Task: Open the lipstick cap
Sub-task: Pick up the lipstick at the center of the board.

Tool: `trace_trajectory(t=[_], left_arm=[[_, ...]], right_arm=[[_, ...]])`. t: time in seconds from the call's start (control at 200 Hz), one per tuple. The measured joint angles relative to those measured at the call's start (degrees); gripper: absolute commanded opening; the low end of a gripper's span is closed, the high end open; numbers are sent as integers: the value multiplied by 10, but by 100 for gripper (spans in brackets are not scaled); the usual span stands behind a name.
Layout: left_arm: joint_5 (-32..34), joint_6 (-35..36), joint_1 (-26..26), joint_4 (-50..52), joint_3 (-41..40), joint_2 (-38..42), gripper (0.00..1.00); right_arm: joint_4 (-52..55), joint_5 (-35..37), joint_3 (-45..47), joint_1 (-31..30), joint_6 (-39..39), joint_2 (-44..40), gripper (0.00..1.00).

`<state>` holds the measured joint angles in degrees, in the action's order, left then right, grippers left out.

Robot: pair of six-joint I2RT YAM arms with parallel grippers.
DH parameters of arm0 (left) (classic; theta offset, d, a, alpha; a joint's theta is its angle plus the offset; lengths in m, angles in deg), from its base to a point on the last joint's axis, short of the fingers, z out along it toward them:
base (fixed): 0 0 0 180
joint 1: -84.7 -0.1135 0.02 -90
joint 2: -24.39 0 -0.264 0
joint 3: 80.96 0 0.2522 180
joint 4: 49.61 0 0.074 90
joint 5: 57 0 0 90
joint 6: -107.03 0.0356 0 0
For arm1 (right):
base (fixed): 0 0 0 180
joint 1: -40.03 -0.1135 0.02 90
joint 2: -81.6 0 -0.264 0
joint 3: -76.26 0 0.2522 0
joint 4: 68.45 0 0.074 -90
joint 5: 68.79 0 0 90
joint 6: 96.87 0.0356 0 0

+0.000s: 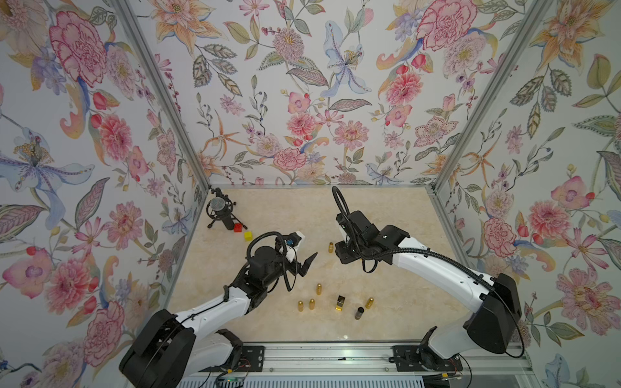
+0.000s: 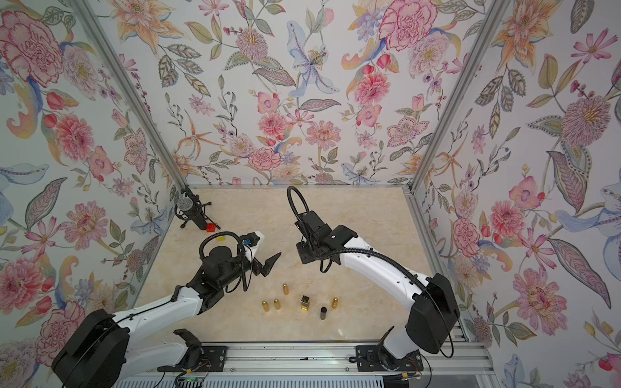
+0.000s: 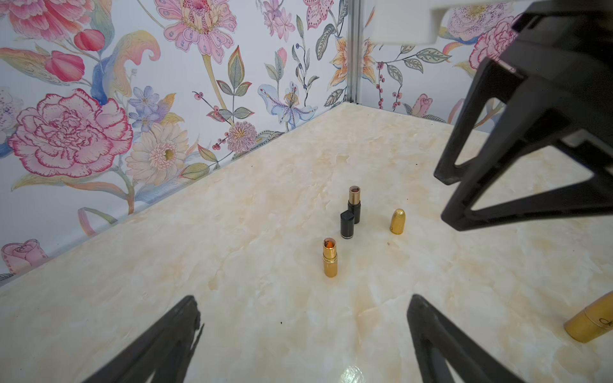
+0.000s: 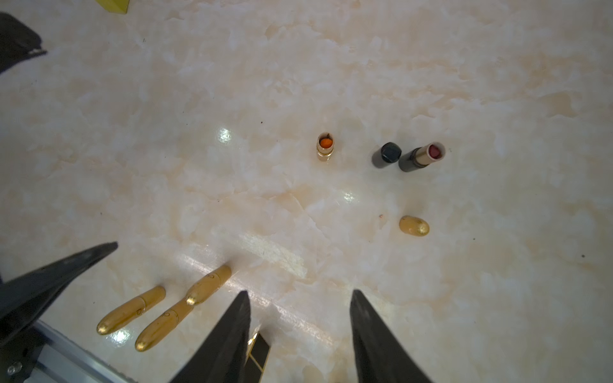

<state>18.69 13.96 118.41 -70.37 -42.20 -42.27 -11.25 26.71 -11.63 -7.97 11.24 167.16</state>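
Note:
An uncapped gold lipstick (image 4: 325,146) with an orange stick stands upright on the marble table, and a top view shows it as well (image 1: 331,247). Close by stand a black cap (image 4: 386,154) and an uncapped dark lipstick (image 4: 420,156). A gold bullet-shaped cap (image 4: 414,225) stands a little apart from them. My right gripper (image 4: 299,293) hangs open above the table with nothing between its fingers. A black-and-gold square lipstick (image 4: 259,351) stands below it, partly hidden by one finger. My left gripper (image 3: 303,298) is wide open and empty, left of the group.
Three closed gold lipsticks (image 1: 312,304) stand near the front, with a black tube (image 1: 359,313) and another gold lipstick (image 1: 369,302) to their right. A microphone on a stand (image 1: 218,211), a red block (image 1: 238,227) and a yellow block (image 1: 248,235) sit at the back left.

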Motion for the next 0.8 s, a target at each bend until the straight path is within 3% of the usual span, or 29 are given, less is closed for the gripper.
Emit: trace_trajectory(t=[0.39, 0.801], left_arm=[[12, 0, 0, 42, -6, 31, 99], [30, 0, 0, 50, -21, 67, 99]], right_arm=[[62, -24, 90, -127, -1, -26, 64], [43, -27, 114, -147, -13, 16, 60]])
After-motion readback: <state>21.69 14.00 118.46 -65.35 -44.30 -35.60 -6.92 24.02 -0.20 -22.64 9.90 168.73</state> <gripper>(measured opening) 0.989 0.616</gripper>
